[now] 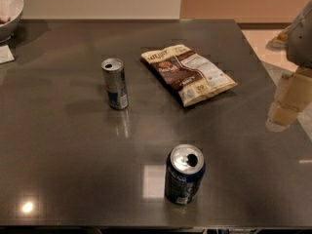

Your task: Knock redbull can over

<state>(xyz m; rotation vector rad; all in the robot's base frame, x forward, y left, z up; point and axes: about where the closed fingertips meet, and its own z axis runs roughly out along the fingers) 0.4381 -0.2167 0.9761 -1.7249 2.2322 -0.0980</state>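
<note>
Soda can (185, 175) nearest on the worktop (73, 155), my claw (286, 101) hanging at the right edge, fully open, and farther back left the redbull can (115, 84) stands upright, unknocked, with the bag (187, 74) lying between us.

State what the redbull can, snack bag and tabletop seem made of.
The redbull can looks aluminium: shiny silver top. The snack bag seems plastic film: crinkled, printed. The tabletop is perhaps polished stone: it mirrors lights. The gripper hangs near its right edge.
</note>
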